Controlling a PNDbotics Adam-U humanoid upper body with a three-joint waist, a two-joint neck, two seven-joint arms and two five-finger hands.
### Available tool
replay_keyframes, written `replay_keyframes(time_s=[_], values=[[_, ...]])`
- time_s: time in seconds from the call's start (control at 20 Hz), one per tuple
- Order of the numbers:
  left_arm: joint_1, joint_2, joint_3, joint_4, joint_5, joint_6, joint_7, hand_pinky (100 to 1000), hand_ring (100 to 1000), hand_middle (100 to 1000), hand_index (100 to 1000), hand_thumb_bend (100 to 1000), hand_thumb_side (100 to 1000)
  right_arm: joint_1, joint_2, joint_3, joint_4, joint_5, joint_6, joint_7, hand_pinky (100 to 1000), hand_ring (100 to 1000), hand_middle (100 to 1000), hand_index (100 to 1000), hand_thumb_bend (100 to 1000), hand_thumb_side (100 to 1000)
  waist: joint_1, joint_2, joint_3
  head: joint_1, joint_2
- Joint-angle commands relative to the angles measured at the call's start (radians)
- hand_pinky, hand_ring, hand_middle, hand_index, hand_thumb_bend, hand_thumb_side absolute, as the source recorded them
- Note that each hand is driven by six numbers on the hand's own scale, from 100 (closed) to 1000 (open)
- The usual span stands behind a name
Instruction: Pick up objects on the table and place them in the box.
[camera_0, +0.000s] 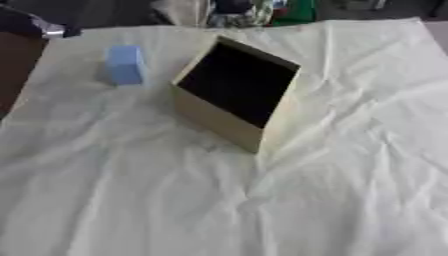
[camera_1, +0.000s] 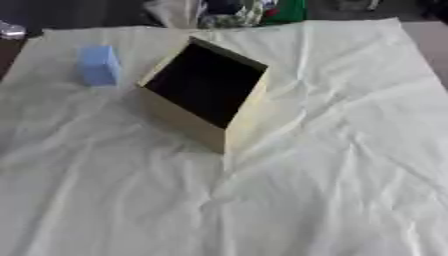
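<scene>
Left eye view: open-topped wooden box (camera_0: 229, 107) stands near the middle of a table covered in wrinkled pale cloth (camera_0: 332, 190), its dark inside facing the camera. Light blue block (camera_0: 124, 65) sits on the cloth to the box's left, apart from it (upright, nothing touching it). Only the tip of one robot hand shows, at the upper left edge of both eye views, so the state of their fingers cannot be told.

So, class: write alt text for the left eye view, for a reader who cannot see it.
An open tan box with a dark inside stands on a wrinkled white cloth. A light blue block sits apart on the cloth to its left. Part of a robot hand shows at the upper left.
</scene>
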Motion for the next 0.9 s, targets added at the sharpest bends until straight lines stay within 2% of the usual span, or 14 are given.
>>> replay_keyframes(time_s=[0.05, 0.2, 0.4, 0.7, 0.9], values=[[-0.036, 0.008, 0.003, 0.015, -0.030, -0.034, -0.057, 752, 787, 847, 943, 817, 332, -0.020, -0.011, -0.003, -0.007, -0.008, 0.000, 0.006, 704, 652, 649, 805, 100, 390, 0.007, -0.001, -0.004, 0.006, -0.016], [-0.049, 0.000, 0.007, 0.024, -0.016, -0.061, -0.134, 757, 796, 850, 941, 835, 334, -0.022, -0.009, -0.003, -0.007, -0.009, 0.002, 0.007, 703, 650, 648, 804, 100, 394, 0.010, 0.005, -0.010, 0.008, -0.020], [-0.062, -0.008, 0.011, 0.030, 0.021, -0.070, -0.218, 749, 790, 842, 935, 783, 282, -0.023, -0.007, -0.002, -0.007, -0.010, 0.004, 0.008, 702, 648, 646, 803, 100, 398, 0.014, 0.009, -0.020, 0.011, -0.025], [-0.084, -0.027, 0.010, 0.039, 0.043, -0.028, -0.343, 742, 784, 853, 944, 786, 280, -0.023, -0.001, -0.002, -0.009, -0.012, 0.007, 0.009, 702, 644, 641, 801, 100, 403, 0.019, 0.012, -0.030, 0.015, -0.028], [-0.096, -0.039, 0.011, 0.043, 0.020, 0.019, -0.376, 748, 795, 860, 950, 792, 281, -0.025, 0.001, -0.001, -0.012, -0.013, 0.007, 0.010, 702, 642, 638, 799, 100, 404, 0.023, 0.014, -0.036, 0.022, -0.033]])
